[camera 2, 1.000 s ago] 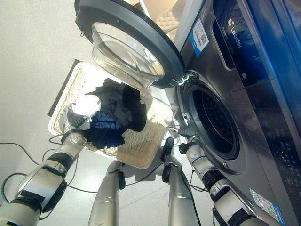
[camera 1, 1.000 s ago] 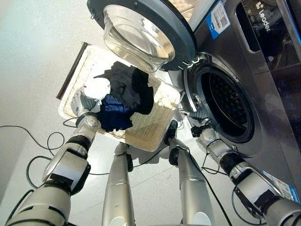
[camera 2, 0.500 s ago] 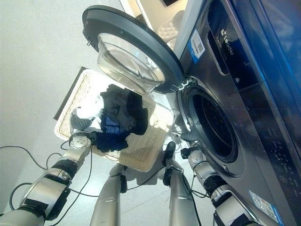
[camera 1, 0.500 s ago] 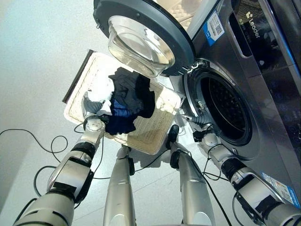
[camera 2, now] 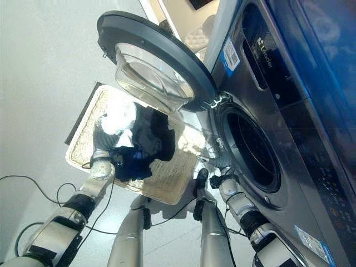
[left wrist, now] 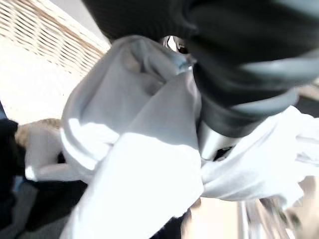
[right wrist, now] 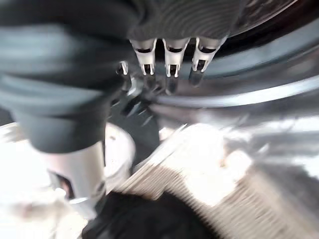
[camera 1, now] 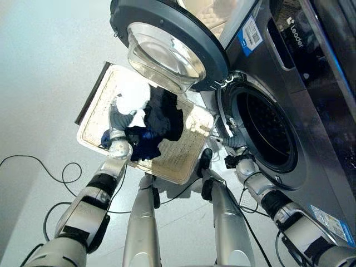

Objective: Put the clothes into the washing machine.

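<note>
The robot's left hand (camera 1: 118, 119) is raised above the clothes in the laundry basket (camera 1: 186, 158), in plain view. Its fingers are curled into a white cloth (left wrist: 134, 169), which bunches up around the thumb and over the palm in the left wrist view, so it has a firm hold on that piece. Just beside the hand, on the side toward the washing machine (camera 1: 289, 111), lies a heap of dark clothes (camera 1: 164, 114), with a blue garment (camera 1: 146, 143) tucked at the near edge of the heap, close to the wrist. All the other clothes are in the basket, which sits on the floor under the open round door (camera 1: 167, 41).

The right hand (camera 1: 236, 154) is at the lower lip of the machine's opening, near the basket's corner. In the right wrist view its fingers (right wrist: 167, 57) hang in a loose, fairly straight row by the rubber door seal (right wrist: 239, 74), holding nothing. The drum (camera 1: 264, 128) behind that hand looks dark.
</note>
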Controlling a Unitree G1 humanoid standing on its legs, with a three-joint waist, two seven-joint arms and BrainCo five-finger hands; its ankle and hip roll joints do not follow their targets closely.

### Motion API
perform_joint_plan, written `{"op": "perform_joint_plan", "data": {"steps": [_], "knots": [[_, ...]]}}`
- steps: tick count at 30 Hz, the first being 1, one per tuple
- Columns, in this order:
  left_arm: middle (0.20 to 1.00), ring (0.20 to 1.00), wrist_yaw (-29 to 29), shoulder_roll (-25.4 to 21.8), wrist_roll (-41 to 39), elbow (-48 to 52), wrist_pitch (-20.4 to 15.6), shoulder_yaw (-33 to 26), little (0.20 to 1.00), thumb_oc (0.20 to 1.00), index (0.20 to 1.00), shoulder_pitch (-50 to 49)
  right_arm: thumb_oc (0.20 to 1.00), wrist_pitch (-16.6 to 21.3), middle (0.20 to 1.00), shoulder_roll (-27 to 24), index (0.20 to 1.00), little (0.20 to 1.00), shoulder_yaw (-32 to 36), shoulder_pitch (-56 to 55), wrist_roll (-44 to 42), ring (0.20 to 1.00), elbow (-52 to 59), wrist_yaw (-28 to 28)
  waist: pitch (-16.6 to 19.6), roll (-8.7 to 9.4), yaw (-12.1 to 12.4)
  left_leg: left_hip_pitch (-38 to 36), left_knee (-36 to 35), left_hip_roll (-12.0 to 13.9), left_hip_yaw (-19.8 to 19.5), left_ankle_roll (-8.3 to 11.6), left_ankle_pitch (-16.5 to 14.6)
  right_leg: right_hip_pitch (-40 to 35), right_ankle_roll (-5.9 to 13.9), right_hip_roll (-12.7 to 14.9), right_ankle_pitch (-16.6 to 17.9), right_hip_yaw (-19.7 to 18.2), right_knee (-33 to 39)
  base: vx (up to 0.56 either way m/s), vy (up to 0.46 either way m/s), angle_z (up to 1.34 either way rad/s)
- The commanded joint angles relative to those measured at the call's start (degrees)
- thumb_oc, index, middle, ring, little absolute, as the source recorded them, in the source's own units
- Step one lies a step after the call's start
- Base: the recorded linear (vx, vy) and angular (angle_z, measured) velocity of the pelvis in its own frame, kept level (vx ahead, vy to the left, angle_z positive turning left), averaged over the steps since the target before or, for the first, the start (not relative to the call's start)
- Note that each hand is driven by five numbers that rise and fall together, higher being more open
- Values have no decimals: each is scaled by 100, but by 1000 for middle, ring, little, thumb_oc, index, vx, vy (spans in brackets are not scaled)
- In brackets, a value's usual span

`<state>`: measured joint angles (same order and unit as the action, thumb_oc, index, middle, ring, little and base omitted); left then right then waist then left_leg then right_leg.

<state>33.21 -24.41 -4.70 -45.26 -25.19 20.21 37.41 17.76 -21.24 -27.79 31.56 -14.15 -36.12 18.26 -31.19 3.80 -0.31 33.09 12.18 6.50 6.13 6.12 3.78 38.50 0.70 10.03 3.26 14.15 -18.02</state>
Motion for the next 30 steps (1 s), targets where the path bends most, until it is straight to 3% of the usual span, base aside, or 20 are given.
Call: {"op": "perform_joint_plan", "data": {"steps": [1, 4, 6, 8, 19, 23, 30], "knots": [[200, 200, 111, 201, 840, 424, -466, 76, 200, 200, 200, -6, 1000, 413, 1000, -264, 1000, 1000, -102, -233, -624, 1000, 539, -1130, 139, -307, 113, 267, -56, -466, 130, -39, -131, -3, 663, 1, -344, 145, -273, 8, -34, 1], [200, 200, 104, 99, 1364, 471, -485, 260, 200, 200, 200, 42, 1000, 430, 1000, -357, 1000, 1000, -116, -159, -1766, 1000, 658, -2281, 139, -284, 140, 294, -18, -493, 119, -45, -138, -6, 666, 31, -299, 176, -225, 7, -39, 0], [200, 200, 141, 55, 1548, 464, -518, 339, 200, 200, 200, 90, 1000, 336, 1000, -366, 1000, 1000, -128, -120, -2141, 1000, 698, -2635, 139, -281, 143, 300, -3, -507, 102, -44, -146, -1, 668, 35, -286, 178, -215, 3, -8, 2], [200, 200, 341, -82, 2112, 465, -594, 566, 200, 200, 200, 297, 1000, -227, 1000, -361, 1000, 1000, -178, 41, -2766, 1000, 658, -3299, 139, -286, 146, 324, 16, -534, 103, -36, -141, -1, 667, 46, -251, 191, -154, 1, -3, 2], [200, 200, 1086, -489, 3731, 205, -713, 1699, 200, 200, 200, 1327, 1000, -2403, 1000, -69, 1000, 1000, -292, 688, -4802, 1000, -60, -4938, 139, -345, 160, 395, 80, -585, 97, -30, -98, 24, 637, 46, -133, 170, -30, 0, 0, 0], [200, 200, 1309, -554, 4166, 109, -633, 2082, 200, 200, 200, 1641, 1000, -2698, 1000, 62, 1000, 1000, -302, 837, -5257, 1000, -193, -5265, 139, -363, 141, 419, 71, -585, 125, -17, -67, 48, 639, 21, -105, 157, -11, -6, 19, 0], [200, 200, 1359, -633, 4431, 3, -508, 2435, 200, 200, 200, 1947, 1000, -2754, 1000, 124, 1000, 1000, -346, 937, -5481, 1000, -237, -5536, 139, -371, 99, 475, 45, -575, 164, -12, -20, 105, 643, -5, -69, 139, 18, -8, 19, 0]]}}
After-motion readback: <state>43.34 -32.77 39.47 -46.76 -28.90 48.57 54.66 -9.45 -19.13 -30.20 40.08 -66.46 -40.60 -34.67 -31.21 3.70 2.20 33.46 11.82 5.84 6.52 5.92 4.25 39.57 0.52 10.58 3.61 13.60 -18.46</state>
